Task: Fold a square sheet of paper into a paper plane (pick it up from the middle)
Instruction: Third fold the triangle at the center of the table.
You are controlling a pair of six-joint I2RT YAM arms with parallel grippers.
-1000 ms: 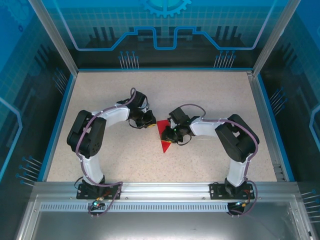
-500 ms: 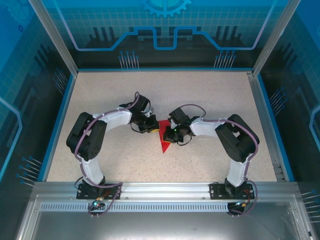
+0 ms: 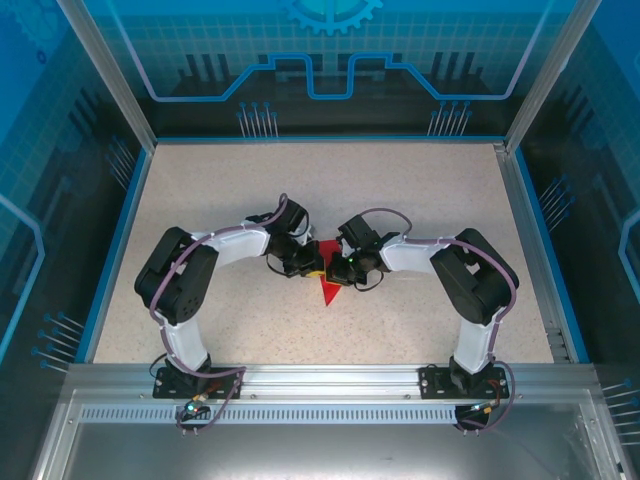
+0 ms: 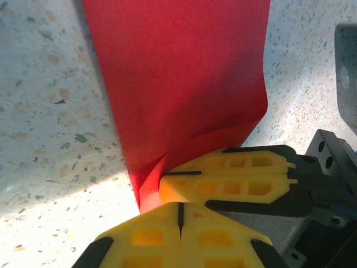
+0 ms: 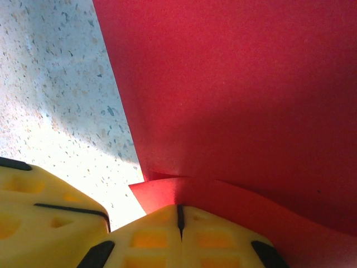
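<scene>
The red paper (image 3: pixel 326 292) lies on the speckled worktop (image 3: pixel 400 190), just below the middle of the top picture. It looks like a pointed shape there, with its tip aimed at the bottom of the frame; its middle is hidden under the two arms. The left end effector (image 3: pixel 302 263) reaches in from the left and the right end effector (image 3: pixel 336 267) reaches in from the right; they sit just beside each other over the middle of the paper.

In the left wrist picture the red paper (image 4: pixel 178 72) fills the upper middle. The left end effector (image 4: pixel 179 207) is at the bottom, and its yellow fingers (image 4: pixel 145 237) are pressed tight together; the near edge of the paper bends up and touches their tips. The right end effector (image 4: pixel 181 174) lies just above, on the right, and it is closed too.

In the right wrist picture the red paper (image 5: pixel 251 84) covers the upper right. The right end effector (image 5: pixel 179 215) is at the bottom, squeezed closed, with a curled lip of paper touching its tips; the left end effector (image 5: pixel 83 212) is in the lower left corner.

Both are closed and both touch the paper — I cannot tell if any paper is pinched inside.
</scene>
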